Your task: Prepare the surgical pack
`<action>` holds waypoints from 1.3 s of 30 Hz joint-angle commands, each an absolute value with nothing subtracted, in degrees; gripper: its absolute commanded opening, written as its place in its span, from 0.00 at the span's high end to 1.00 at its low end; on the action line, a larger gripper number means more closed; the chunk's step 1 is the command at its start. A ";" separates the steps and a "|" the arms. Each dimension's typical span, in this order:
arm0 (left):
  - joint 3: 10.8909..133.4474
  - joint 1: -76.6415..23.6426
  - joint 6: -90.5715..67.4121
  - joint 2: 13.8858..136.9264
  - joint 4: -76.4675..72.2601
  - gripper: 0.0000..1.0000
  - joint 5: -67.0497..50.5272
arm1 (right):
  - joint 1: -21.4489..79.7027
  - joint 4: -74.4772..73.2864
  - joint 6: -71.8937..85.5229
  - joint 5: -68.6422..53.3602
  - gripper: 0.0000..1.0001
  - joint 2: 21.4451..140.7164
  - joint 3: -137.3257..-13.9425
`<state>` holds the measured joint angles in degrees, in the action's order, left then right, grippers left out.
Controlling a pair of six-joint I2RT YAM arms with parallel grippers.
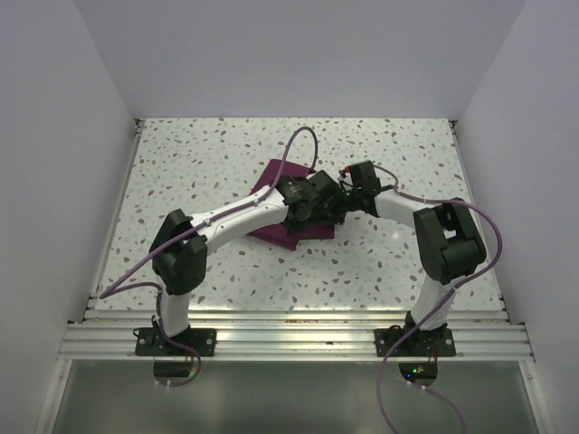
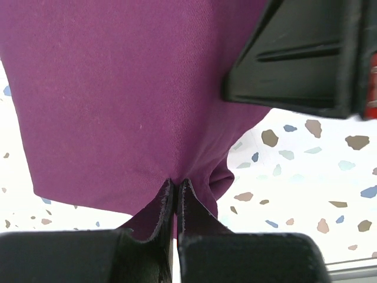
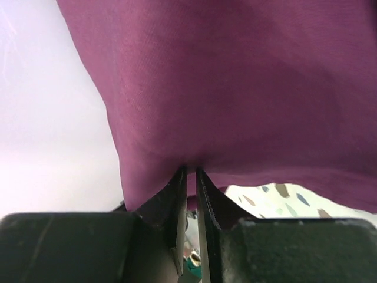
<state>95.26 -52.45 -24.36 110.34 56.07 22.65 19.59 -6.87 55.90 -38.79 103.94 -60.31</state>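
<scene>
Closest to the overhead camera: metal rail [image 1: 289, 336] along the near edge of the speckled counter [image 1: 208, 149], both arm bases bolted to it. Beyond that, left arm [image 1: 231, 220] and right arm [image 1: 441, 240], bent inward and meeting near mid-counter. Left pincer [image 1: 315, 206] and right pincer [image 1: 351, 192] just beside each other, both over the surgical pack [image 1: 273, 177]. Lies as a folded purple-maroon bundle a little left of centre, mostly hidden under the two wrists. One corner pokes out toward the far side, one edge shows on the near side. Cannot tell the jaw state from up here.

From the left wrist: black fingers [image 2: 159, 206] pressed together at the bottom of the view, a pucker of maroon cloth nipped between the tips. Clamped on the pack's edge. Cloth spreads up and away from the tips and fills the upper left, with speckled counter below and to the right of it. Black body of the right pincer at the top right, touching the cloth or just above it; cannot tell which.

From the right wrist: fingers [image 3: 177, 194] almost together, only a thin slit between, cloth gathered right at the tips. Pinched on the pack's edge. Maroon fabric across the whole upper view, a sliver of counter beneath at lower right, pale wall [image 3: 47, 118] at left.
</scene>
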 commanded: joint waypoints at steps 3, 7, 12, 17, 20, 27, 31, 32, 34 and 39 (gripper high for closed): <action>96.95 -52.03 -22.06 104.86 51.16 1.00 21.71 | 21.80 -0.27 59.94 -40.51 0.86 106.08 -63.54; 95.98 -52.03 -20.74 103.62 49.04 1.00 20.31 | 22.59 7.10 63.37 -40.17 0.89 105.73 -63.28; 95.19 -52.12 -20.22 103.89 48.34 1.00 18.46 | 22.76 13.34 66.61 -39.90 0.90 107.31 -64.08; 94.39 -52.12 -20.13 103.97 47.11 1.00 16.61 | 23.90 27.76 74.34 -37.19 0.91 113.01 -63.63; 94.13 -52.12 -20.48 104.24 47.02 1.00 16.44 | 25.48 31.01 75.84 -37.00 0.88 116.80 -65.74; 92.47 -52.12 -21.79 104.33 46.93 1.00 16.26 | 22.42 20.06 67.34 -38.14 0.84 116.03 -67.41; 91.15 -51.94 -22.67 103.98 47.20 1.00 16.79 | 18.90 1.44 55.76 -38.24 0.80 110.84 -68.81; 90.71 -51.94 -22.76 103.71 47.11 1.00 16.87 | 18.20 -1.55 54.16 -38.06 0.80 109.61 -69.17; 89.39 -51.86 -23.20 103.45 46.76 1.00 16.96 | 15.83 -7.54 50.21 -37.62 0.78 106.27 -69.00; 87.54 -51.59 -23.38 102.22 45.27 0.63 15.47 | 11.43 -17.21 43.86 -36.39 0.76 102.13 -69.52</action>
<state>88.27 -51.51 -22.24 106.04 47.88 16.82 12.60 -7.07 51.31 -37.28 106.02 -67.20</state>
